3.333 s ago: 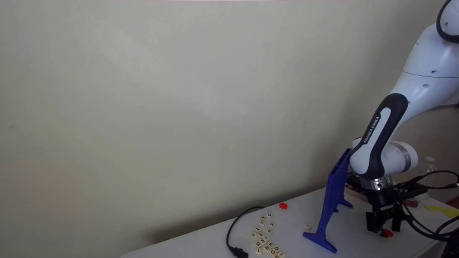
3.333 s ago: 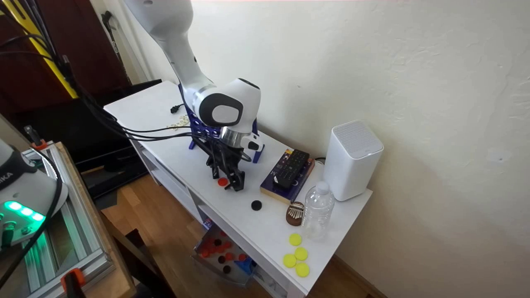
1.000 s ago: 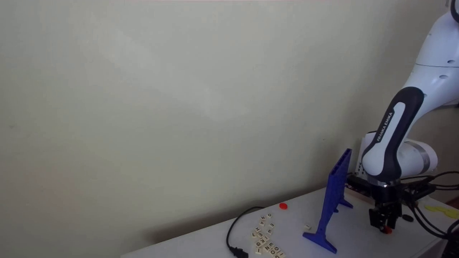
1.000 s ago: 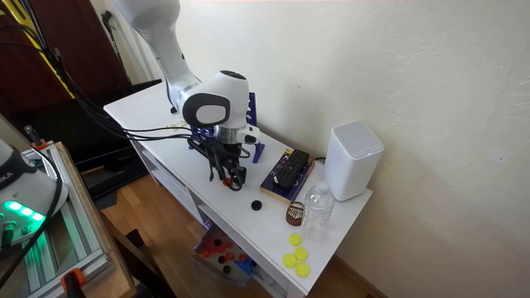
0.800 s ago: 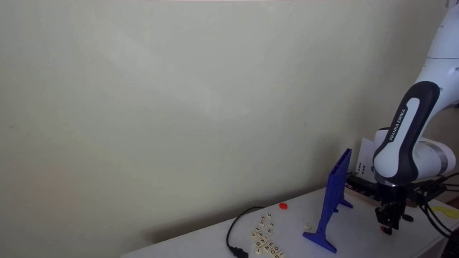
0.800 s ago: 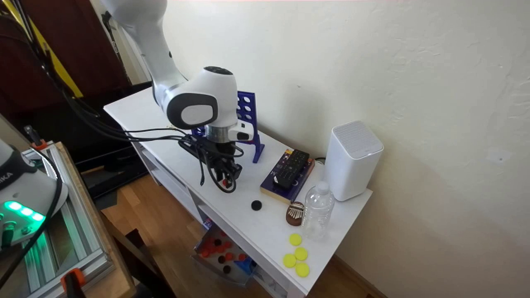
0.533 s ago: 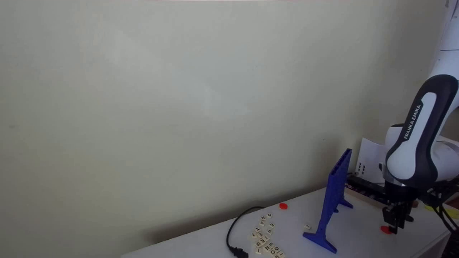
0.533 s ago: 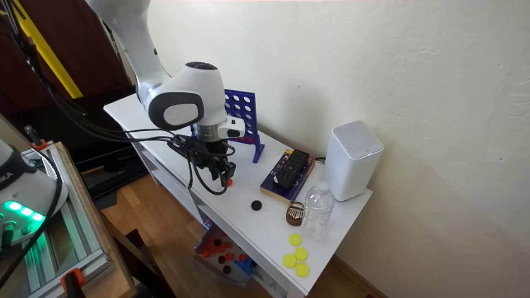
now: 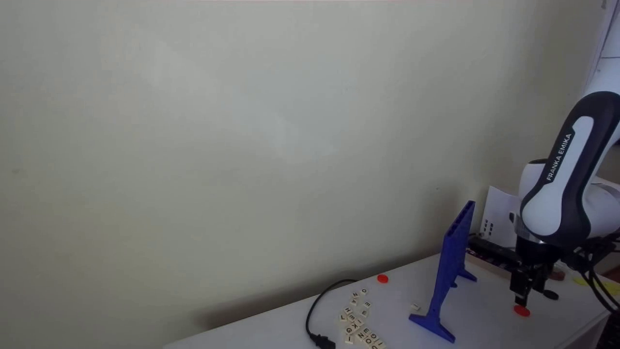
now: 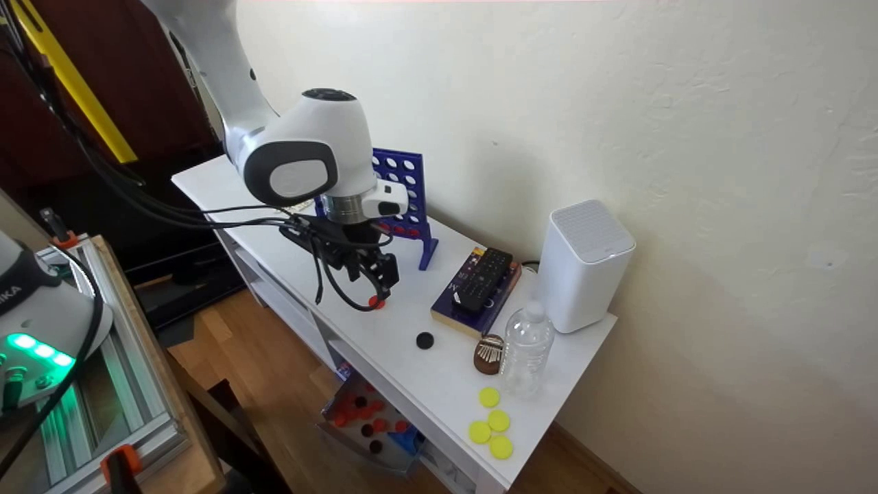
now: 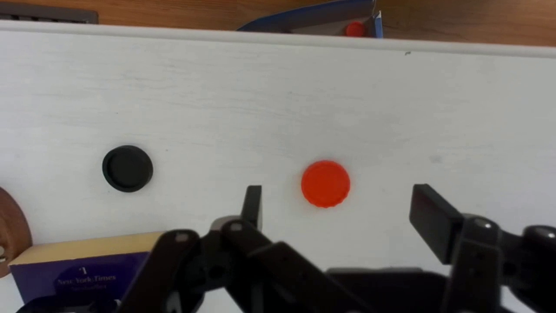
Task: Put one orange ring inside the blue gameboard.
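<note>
An orange-red game disc (image 11: 325,184) with a ridged rim is lying flat on the white tabletop (image 11: 217,108), near but apart from the upright blue gameboard (image 9: 453,257). On the disc's side of the gameboard, the Robotiq gripper (image 11: 338,202) is hovering low, fingers (image 11: 432,221) standing wide apart and holding nothing, the disc showing between them in the wrist view. The disc is looking like light, stiff, sturdy plastic, probably slippery on its face but grippier at the ridges; being thin, it is inviting a low pinch across opposite edges.
</note>
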Robot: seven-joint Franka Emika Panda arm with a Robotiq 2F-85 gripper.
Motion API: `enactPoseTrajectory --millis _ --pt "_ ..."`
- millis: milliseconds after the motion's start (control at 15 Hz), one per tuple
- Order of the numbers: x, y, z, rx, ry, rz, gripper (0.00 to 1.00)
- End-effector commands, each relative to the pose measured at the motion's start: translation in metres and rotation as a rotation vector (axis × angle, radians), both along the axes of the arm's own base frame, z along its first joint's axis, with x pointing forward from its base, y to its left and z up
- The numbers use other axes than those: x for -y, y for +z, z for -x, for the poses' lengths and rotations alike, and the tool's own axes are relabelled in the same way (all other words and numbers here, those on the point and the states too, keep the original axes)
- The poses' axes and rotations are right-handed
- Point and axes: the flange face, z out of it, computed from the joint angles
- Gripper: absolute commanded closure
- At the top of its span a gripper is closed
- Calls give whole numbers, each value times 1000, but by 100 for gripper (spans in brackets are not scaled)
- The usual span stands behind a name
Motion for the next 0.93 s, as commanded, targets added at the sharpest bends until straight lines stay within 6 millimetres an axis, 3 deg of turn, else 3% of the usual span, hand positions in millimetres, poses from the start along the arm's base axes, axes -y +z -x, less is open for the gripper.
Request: enactPoseTrajectory --millis 0,467,867 --pt "-1 -1 -15 -34 32 -4 0" --pt "2 -19 -41 -150 43 -18 5" --pt "4 -38 -50 -218 51 -23 10"
